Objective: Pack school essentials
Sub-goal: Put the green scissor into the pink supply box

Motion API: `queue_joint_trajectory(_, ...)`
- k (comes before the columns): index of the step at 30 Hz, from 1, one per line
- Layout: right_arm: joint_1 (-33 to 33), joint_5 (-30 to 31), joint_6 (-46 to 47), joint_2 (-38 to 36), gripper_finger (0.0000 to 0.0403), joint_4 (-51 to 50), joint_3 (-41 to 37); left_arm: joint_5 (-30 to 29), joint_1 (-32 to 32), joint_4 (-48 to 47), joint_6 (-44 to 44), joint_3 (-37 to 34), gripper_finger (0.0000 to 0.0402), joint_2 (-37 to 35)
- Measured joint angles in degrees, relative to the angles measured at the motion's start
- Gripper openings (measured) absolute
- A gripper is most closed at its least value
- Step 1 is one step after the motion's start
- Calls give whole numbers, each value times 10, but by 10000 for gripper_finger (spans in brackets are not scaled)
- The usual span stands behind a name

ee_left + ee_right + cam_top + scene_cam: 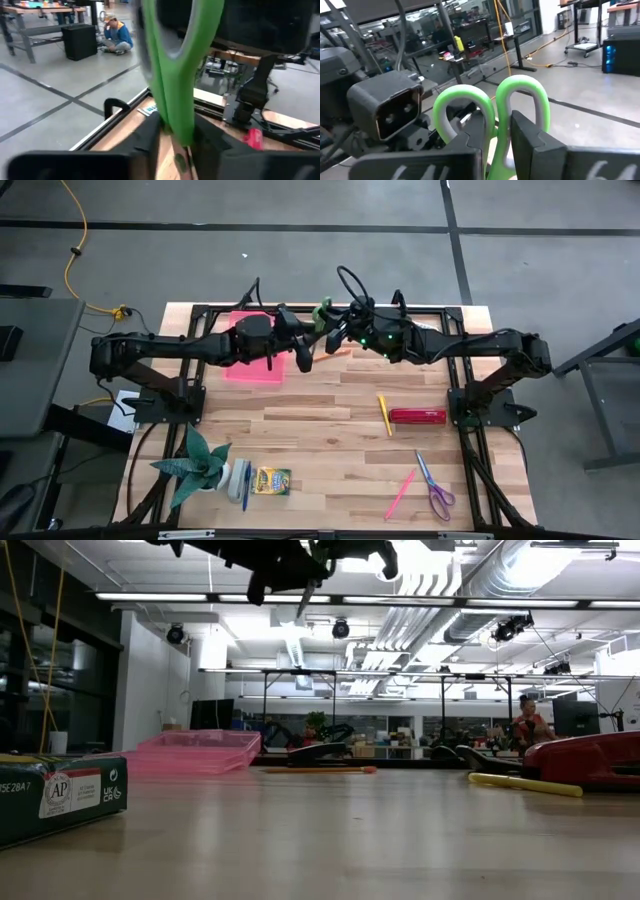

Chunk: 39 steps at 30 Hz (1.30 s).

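Note:
Both arms meet high above the table's far middle, over the space right of the pink tray (250,362). The green-handled scissors (323,311) hang in the air between them, blades pointing down (305,598). My left gripper (177,145) and my right gripper (500,142) are both shut on them. On the table lie the purple-handled scissors (435,486), a pink pencil (400,495), a yellow pencil (384,415), an orange pencil (320,770), the crayon box (271,480) and a blue pen (245,488). My left gripper pinches the green scissors at the neck (179,127), where the two handle arms run together just above the blades. One finger (145,137) sits on each side. The handles stand up beyond the fingers and the scissors are lifted clear of the table. My right gripper pinches the scissors by a handle arm (501,131) just below the loops, between its two fingers (532,137). Both green loops (522,90) stick out past the fingertips. The scissors are lifted clear, held from the side opposite the left gripper.
A long red bar (417,416) lies beside the yellow pencil on the right. A potted plant (195,465) stands at the near left corner next to the crayon box and pen. Bare wood shows across the table's middle. A person sits on the floor far off.

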Motion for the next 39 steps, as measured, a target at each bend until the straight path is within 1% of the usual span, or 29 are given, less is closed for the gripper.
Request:
queue_joint_trajectory(2,-1,6,-1,0,25,0,0,-1,2,-2,3,0,31,0)
queue_joint_trajectory(3,-1,2,-3,0,16,1,0,2,2,-2,5,0,18,0)
queue_joint_trajectory(5,0,1,-1,-1,18,0,0,1,2,-4,4,0,13,-1)
queue_joint_trajectory(8,0,-5,-1,-3,41,-5,0,3,5,-18,5,0,15,-3)
queue_joint_trajectory(11,-5,-21,-13,-20,86,-28,1,9,15,-53,15,0,11,-13)
queue_joint_trajectory(13,-8,-19,-14,-40,124,-56,2,10,24,-76,26,0,11,-28)
queue_joint_trajectory(18,-20,-2,-50,-102,219,-178,2,13,61,-163,63,0,11,-106)
queue_joint_trajectory(20,-24,-9,-53,-121,246,-216,2,35,78,-189,75,0,11,-145)
queue_joint_trajectory(22,-24,-26,-54,-136,263,-253,2,79,95,-185,82,-16,11,-190)
queue_joint_trajectory(24,-24,-48,-68,-143,271,-266,2,130,109,-152,75,-53,11,-236)
queue_joint_trajectory(27,-24,-101,-93,-147,274,-258,2,206,123,-66,51,-138,11,-306)
queue_joint_trajectory(30,-24,-161,-113,-144,274,-242,1,256,125,23,22,-214,11,-358)
queue_joint_trajectory(33,-24,-188,-121,-140,275,-225,1,259,126,47,1,-249,11,-383)
queue_joint_trajectory(37,-24,-192,-123,-143,275,-208,1,248,127,45,0,-246,11,-384)
queue_joint_trajectory(39,-24,-190,-123,-146,275,-206,1,220,127,18,6,-229,11,-375)
